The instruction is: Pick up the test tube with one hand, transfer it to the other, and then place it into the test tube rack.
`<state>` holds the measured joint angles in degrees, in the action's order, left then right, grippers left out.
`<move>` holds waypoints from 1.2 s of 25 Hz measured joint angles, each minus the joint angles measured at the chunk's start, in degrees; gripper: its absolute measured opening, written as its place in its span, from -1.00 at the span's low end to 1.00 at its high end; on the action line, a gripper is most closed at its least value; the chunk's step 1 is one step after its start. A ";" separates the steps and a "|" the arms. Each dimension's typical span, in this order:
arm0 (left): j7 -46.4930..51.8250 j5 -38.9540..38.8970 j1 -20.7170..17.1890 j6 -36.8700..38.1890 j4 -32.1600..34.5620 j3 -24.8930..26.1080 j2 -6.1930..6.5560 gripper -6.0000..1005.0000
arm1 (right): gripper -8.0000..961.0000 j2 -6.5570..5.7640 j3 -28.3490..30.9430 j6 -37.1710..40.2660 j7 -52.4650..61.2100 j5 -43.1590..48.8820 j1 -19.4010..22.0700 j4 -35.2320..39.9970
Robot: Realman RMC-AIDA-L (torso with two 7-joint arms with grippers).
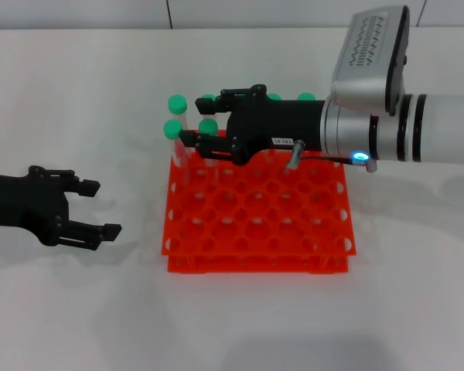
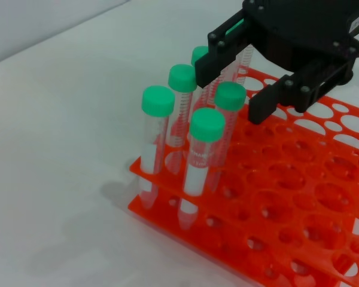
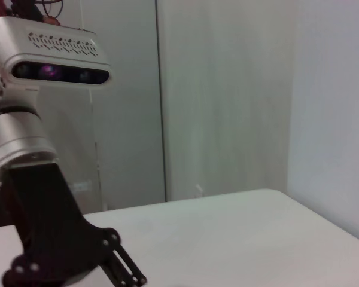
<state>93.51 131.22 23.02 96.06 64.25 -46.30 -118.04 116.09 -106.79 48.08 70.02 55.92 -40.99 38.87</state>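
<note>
Bright, even overhead light on the white table (image 1: 77, 93), soft grey shadows under the orange rack (image 1: 259, 224) and beneath the left gripper (image 1: 89, 209), mild glare on tube caps, right wrist view slightly hazy

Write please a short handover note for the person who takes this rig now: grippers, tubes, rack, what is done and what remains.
Right gripper: open, over the far left corner of the test tube rack, its fingers around a green-capped tube standing there.
Left gripper: open, empty, left of the rack, low over the table.
Done: tube appears seated in a hole.
Left: withdraw the right gripper without knocking the neighbouring tubes.
</note>
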 joint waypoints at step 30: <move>-2.44 -17.14 -0.39 8.75 3.60 5.76 1.66 0.73 | 0.12 -2.16 35.83 31.45 21.94 37.93 17.05 18.65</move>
<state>91.07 114.08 22.62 104.82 67.85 -40.53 -116.38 113.93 -70.96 79.53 91.96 93.86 -23.94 57.52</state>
